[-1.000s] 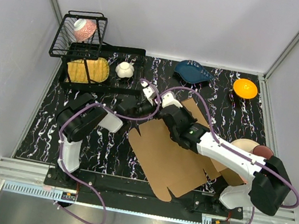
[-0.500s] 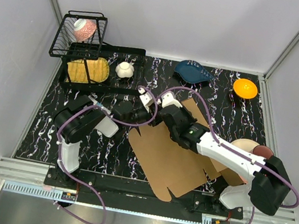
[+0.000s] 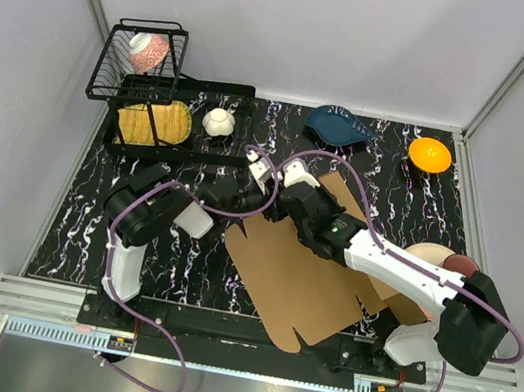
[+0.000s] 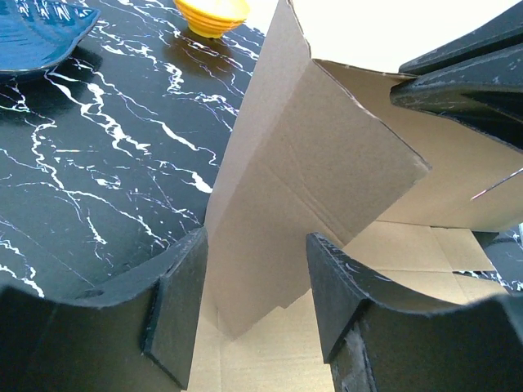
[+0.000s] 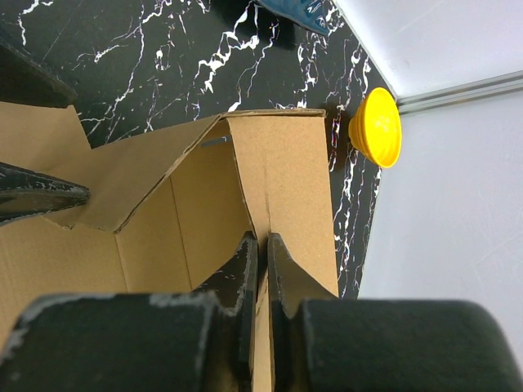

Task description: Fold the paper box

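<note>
The paper box [image 3: 299, 274] is a flat brown corrugated sheet in the middle of the table, with its far left flap lifted. My right gripper [image 3: 289, 189] is shut on that raised flap; in the right wrist view the jaws [image 5: 263, 245] pinch the flap's edge [image 5: 286, 180]. My left gripper [image 3: 263, 178] is open just left of it. In the left wrist view its fingers [image 4: 176, 302] stand apart around the lower tip of the upright flap [image 4: 310, 163], without touching it.
A black wire rack [image 3: 148, 64] with a yellow item [image 3: 153, 121] and a white pot [image 3: 218, 122] stands at the far left. A blue plate [image 3: 340, 126] and an orange bowl [image 3: 430, 155] sit at the back. Two bowls [image 3: 444, 259] are at the right.
My left arm has shifted slightly, its gripper staying open next to the raised flap. My right gripper has kept its hold on the flap.
</note>
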### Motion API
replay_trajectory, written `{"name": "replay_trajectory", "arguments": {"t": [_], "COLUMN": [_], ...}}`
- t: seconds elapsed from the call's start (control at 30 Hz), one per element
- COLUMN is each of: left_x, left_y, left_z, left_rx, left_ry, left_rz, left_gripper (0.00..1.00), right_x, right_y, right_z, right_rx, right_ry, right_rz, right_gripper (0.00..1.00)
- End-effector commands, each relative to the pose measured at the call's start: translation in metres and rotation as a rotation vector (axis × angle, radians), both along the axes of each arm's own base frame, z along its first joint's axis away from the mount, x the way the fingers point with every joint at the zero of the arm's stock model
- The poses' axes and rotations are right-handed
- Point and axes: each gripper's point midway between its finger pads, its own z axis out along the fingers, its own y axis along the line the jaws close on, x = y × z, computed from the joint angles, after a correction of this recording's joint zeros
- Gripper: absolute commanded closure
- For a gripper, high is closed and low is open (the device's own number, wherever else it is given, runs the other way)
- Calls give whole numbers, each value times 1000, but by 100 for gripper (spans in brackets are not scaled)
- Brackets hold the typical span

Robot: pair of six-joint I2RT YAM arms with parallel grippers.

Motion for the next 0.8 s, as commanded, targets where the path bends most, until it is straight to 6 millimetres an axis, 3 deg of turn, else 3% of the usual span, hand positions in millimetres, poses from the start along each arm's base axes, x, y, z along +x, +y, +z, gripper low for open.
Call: {"name": "replay_trajectory", "arguments": {"t": [0.0,0.07,0.1,0.17,0.37,0.63,0.77], "left_x": [-16,-11,-8,-10,-25,-23,-17], "left_y": [-16,-12,-11,-11,-24,-50,-52], "left_z": [49,43,26,26,36,54,65], "left_rx": [-152,-90,-25,-1,-41,-112,-174], "left_ry": [-143,-154,-113,-139,-191,-211,-212], "left_rz": [-68,-35,-25,-35,-102,-142,-125], "left_gripper": [45,45,45,45,43,41,37], "right_x": [-31,-31,-31,-31,-31,-31,-32], "right_y": [27,28,28,28,32,34,33], "right_z": [-61,-59,-59,-59,-61,-63,-63], "right_rx": [61,64,64,67,73,74,76], "right_ry": [254,252,252,252,263,276,278], "right_rz": [136,138,138,139,145,150,149], "right_gripper": [95,95,95,95,95,96,96]}}
